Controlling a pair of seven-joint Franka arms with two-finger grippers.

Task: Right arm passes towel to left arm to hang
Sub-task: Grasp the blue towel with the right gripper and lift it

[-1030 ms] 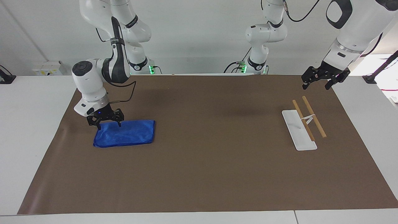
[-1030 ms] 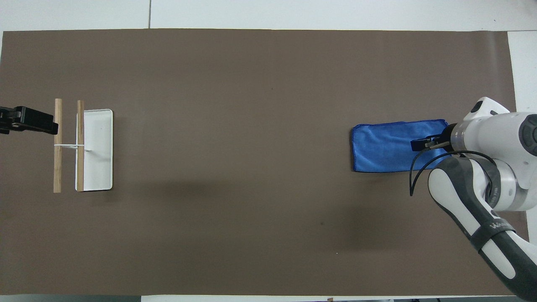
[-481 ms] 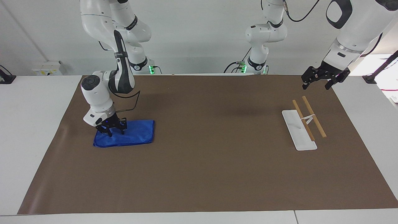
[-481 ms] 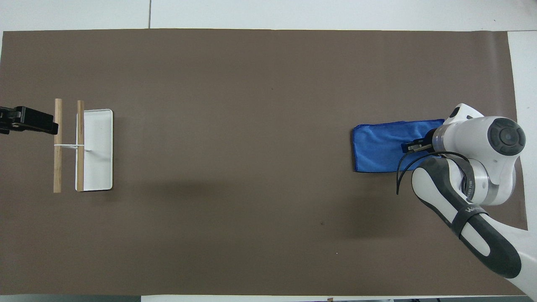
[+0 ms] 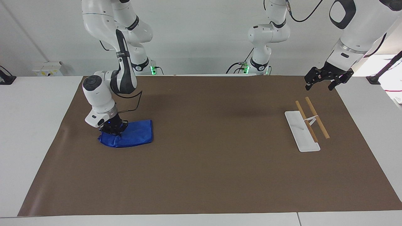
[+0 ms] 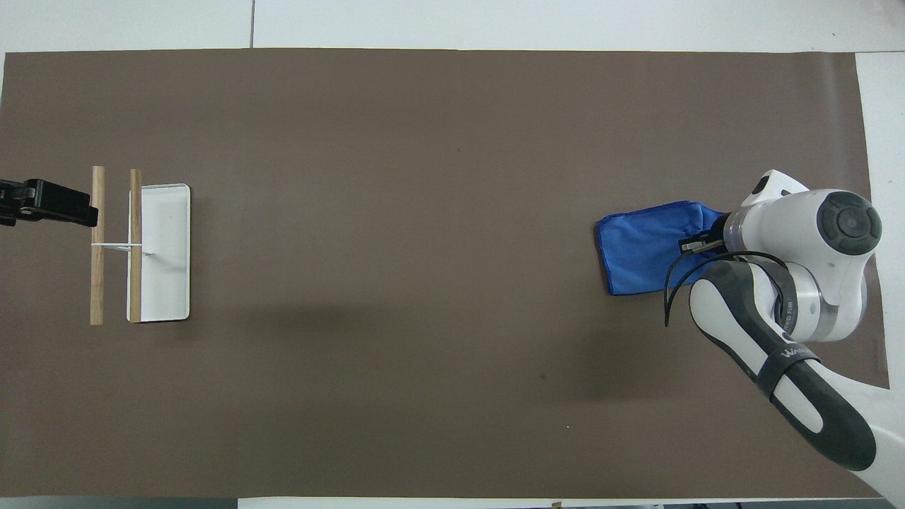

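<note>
One change since half a second ago: right gripper [image 5: 113,129] fingers now clenched on bunched royal-blue cloth towel [image 5: 135,137], lower left of the facing frame, on the worktop. Left gripper [image 5: 326,79] fingers spread, waiting upper right.

towel [image 6: 647,247] end under right claw [image 6: 696,244]
</note>
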